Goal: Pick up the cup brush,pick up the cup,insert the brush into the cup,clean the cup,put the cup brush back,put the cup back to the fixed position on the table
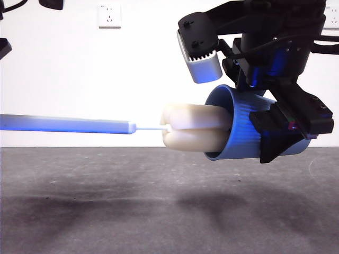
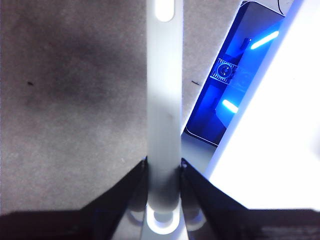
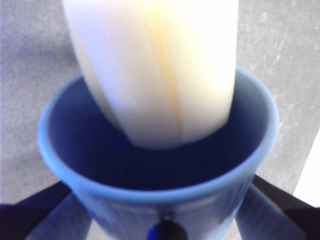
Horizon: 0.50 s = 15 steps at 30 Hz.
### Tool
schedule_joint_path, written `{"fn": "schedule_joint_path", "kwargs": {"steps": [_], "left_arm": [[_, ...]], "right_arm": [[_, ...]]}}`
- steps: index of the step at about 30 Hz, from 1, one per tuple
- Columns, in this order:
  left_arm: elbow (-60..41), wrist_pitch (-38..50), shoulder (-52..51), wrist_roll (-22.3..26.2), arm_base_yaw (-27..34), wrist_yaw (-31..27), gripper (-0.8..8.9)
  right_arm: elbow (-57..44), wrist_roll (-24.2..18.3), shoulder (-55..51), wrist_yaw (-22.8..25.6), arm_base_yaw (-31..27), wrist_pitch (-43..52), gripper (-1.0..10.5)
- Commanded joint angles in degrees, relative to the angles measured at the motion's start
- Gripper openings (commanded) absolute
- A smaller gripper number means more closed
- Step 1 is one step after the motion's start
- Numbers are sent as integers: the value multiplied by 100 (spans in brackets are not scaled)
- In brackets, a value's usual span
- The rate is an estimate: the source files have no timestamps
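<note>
One cup (image 1: 241, 127) held sideways, cup brush (image 1: 193, 133) sponge partly inside.

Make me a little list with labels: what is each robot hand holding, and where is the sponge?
left gripper: shut on the cup brush, holding its grey handle
right gripper: shut on the cup, held tipped sideways above the table
sponge head: partly inside the cup's mouth
cup brush handle: roughly level, sticking out away from the cup
</note>
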Motion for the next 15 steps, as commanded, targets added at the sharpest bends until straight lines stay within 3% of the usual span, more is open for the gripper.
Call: {"fn": "schedule_joint_path", "kwargs": {"steps": [1, 8, 15], "left_arm": [[-17, 44, 4, -57, 22, 107, -9], [-17, 472, 22, -39, 2, 389, -9], [-15, 994, 345, -131, -319, 538, -9]], "right_arm": [[4, 77, 17, -4, 9, 155, -17], [2, 15, 17, -85, 61, 258, -17], [4, -83, 17, -328, 496, 614, -17]]}}
